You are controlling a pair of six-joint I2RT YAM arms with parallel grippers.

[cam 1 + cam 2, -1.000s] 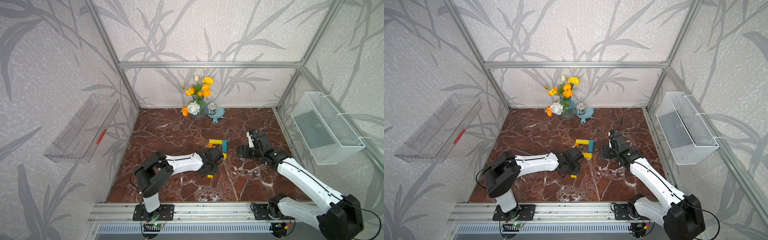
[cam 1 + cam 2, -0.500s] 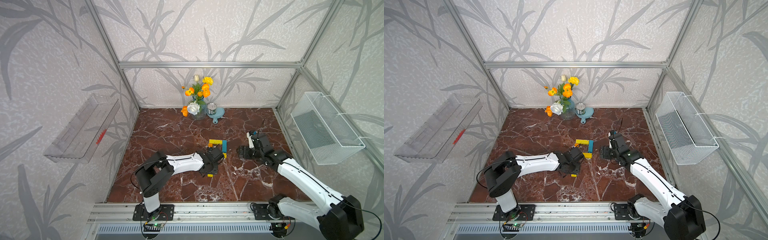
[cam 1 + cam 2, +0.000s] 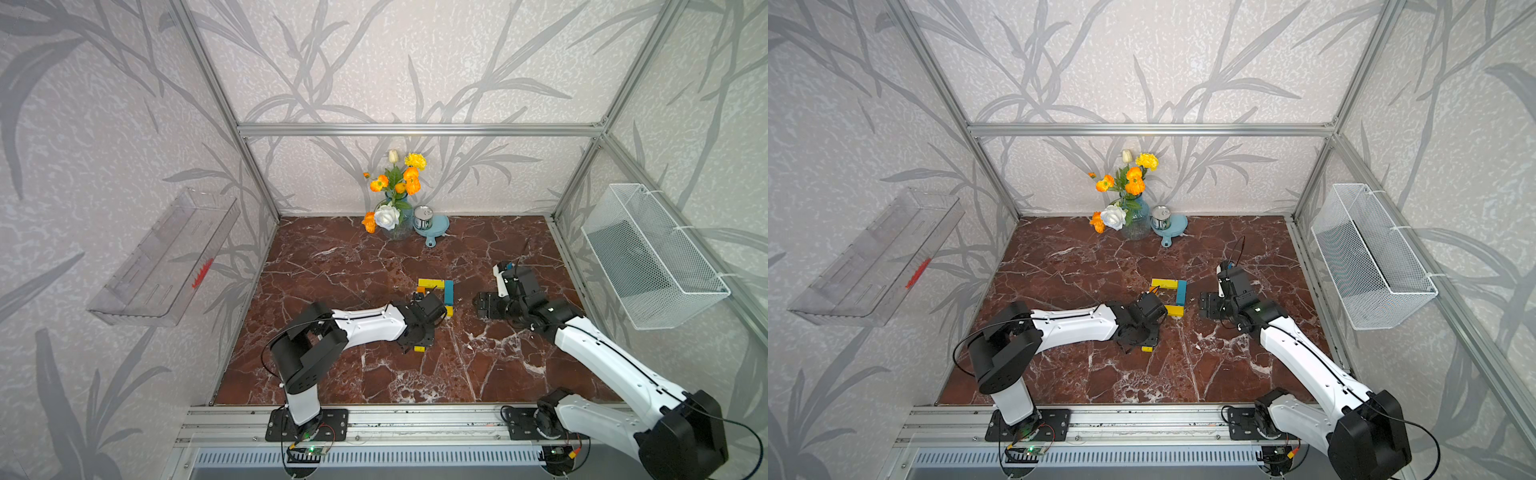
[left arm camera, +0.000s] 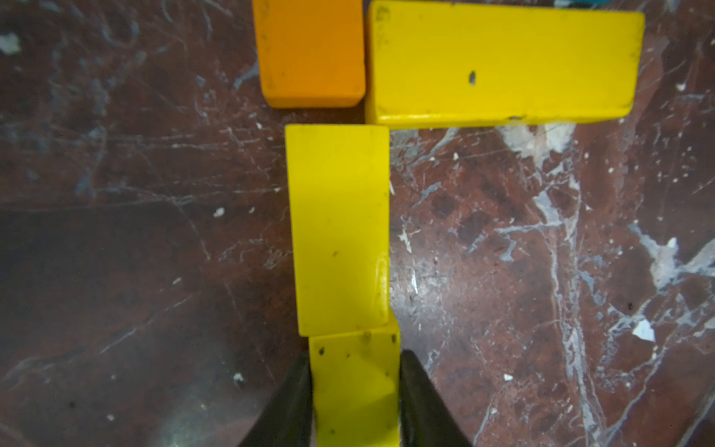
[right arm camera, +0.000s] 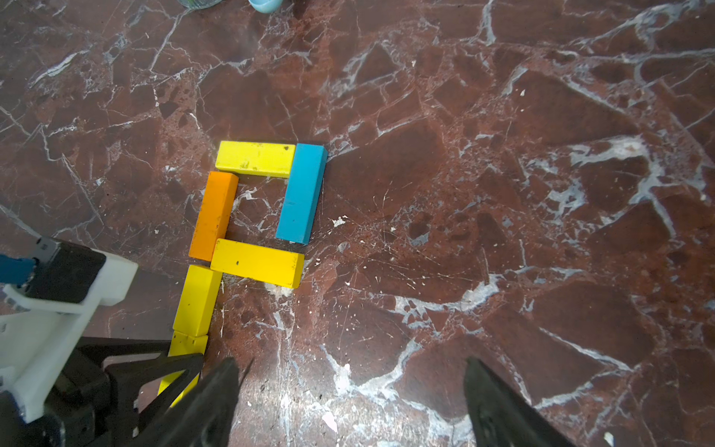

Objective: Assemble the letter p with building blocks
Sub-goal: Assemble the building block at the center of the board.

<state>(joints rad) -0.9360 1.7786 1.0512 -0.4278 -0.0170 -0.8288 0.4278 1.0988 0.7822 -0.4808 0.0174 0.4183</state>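
Observation:
The letter p lies flat on the marble floor, seen whole in the right wrist view: a top yellow bar (image 5: 255, 158), a blue bar (image 5: 301, 193), an orange bar (image 5: 214, 214), a lower yellow crossbar (image 5: 257, 263) and a yellow stem bar (image 5: 197, 300). A last yellow block (image 4: 354, 387) lies end to end with the stem bar. My left gripper (image 4: 354, 354) has a finger against each of its long sides. In both top views the left gripper (image 3: 413, 344) hides most of that stem. My right gripper (image 5: 351, 360) hangs open over bare floor right of the letter.
A vase of flowers (image 3: 395, 208) and a tin can on a blue dish (image 3: 424, 218) stand at the back wall. A wire basket (image 3: 648, 257) hangs on the right wall and a clear shelf (image 3: 166, 257) on the left one.
The left arm has shifted only slightly at the foot of the stem. The right arm has not moved.

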